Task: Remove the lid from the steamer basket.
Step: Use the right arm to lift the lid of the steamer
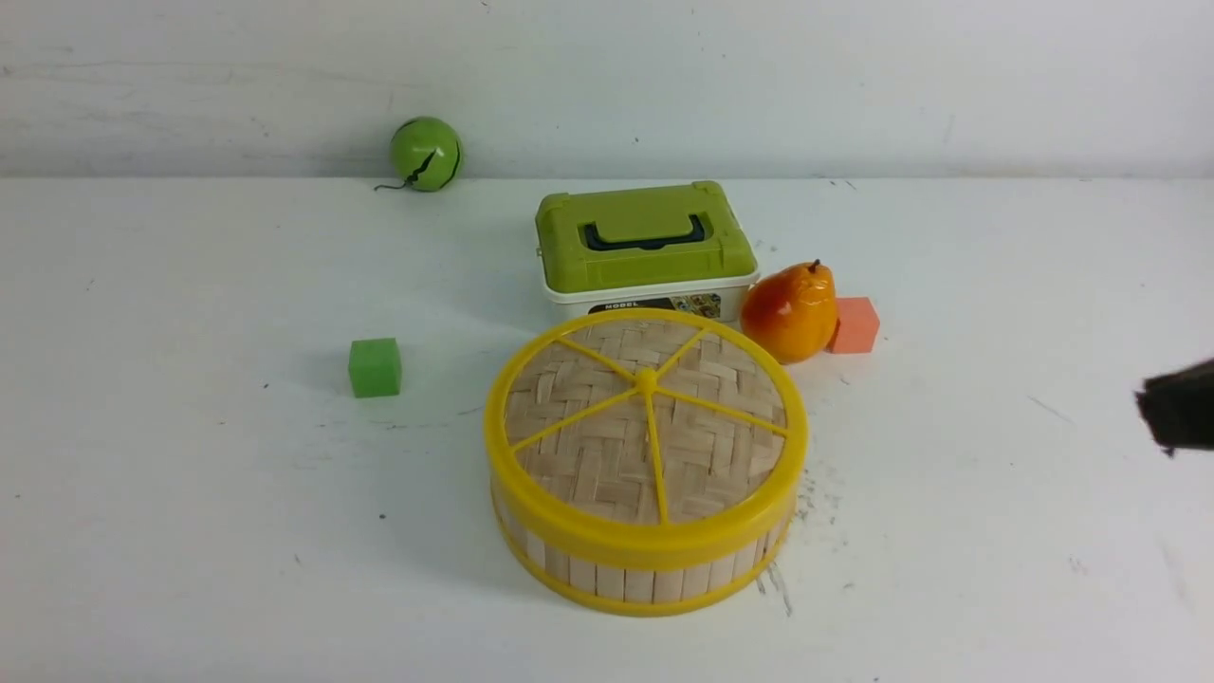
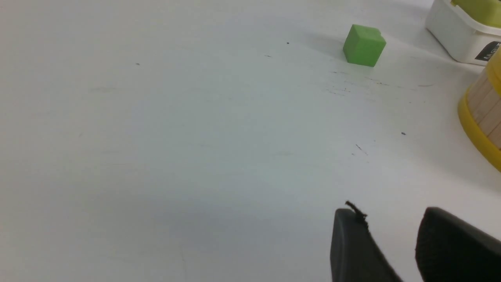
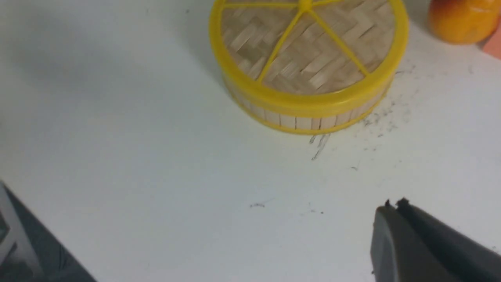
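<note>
Steamer basket (image 1: pixel 645 579) stands at front centre of table (image 1: pixel 190 474), lid (image 1: pixel 607 446) seated on top. Left tool (image 2: pixel 391 223) is spread and empty, well apart from the basket. Right tool (image 3: pixel 395 207) is pressed together, empty, off to the basket's right. Green-lidded box (image 1: pixel 645 237) just behind it

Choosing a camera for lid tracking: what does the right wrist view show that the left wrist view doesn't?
Right wrist only: the woven top and spokes of the lid, the pear, the edge of an orange cube, the shut right pincer. Left wrist only: the green cube, a corner of the white box, the open left pincer. Both: the slat wall of the steamer basket and the white table.
</note>
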Controlling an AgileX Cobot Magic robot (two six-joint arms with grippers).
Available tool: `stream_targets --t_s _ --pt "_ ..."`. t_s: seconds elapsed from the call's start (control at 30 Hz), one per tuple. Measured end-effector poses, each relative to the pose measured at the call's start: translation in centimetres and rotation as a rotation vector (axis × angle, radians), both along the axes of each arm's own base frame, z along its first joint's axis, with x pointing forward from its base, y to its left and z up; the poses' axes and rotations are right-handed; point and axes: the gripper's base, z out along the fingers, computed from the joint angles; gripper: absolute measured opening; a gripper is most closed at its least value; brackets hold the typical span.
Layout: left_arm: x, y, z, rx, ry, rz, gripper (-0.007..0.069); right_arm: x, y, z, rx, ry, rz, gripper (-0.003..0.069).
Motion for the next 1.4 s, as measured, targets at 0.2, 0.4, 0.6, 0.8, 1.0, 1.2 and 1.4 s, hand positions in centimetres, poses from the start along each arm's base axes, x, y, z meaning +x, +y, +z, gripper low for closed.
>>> stream_targets --t_s 0.2,0.4,0.6,0.8,1.0,1.2,1.4 --pt "0.0 0.0 0.0 0.000 0.000 0.000 0.0239 6.8 5.7 0.1 -0.199 0.069 0.103 -0.0008" --pt "0.0 0.0 0.0 0.000 0.000 0.000 0.0239 12.8 12.0 -1.8 -0.283 0.101 0.091 -0.0001" --pt "0.0 0.0 0.0 0.000 0.000 0.000 0.0239 18.5 16.5 -5.3 -0.281 0.125 0.095 0.0067" --pt "0.0 0.0 0.0 0.000 0.000 0.000 0.0239 22.1 18.9 -10.1 -0.295 0.188 0.075 0.0262" --pt "0.0 0.0 0.0 0.000 0.000 0.000 0.0239 23.0 19.5 -13.2 -0.322 0.250 0.069 0.0395" --pt "0.0 0.0 0.0 0.000 0.000 0.000 0.0239 22.9 19.6 -14.0 -0.315 0.279 0.070 0.0331" --pt "0.0 0.0 0.0 0.000 0.000 0.000 0.0239 22.7 19.5 -13.3 -0.301 0.274 0.069 0.0092"
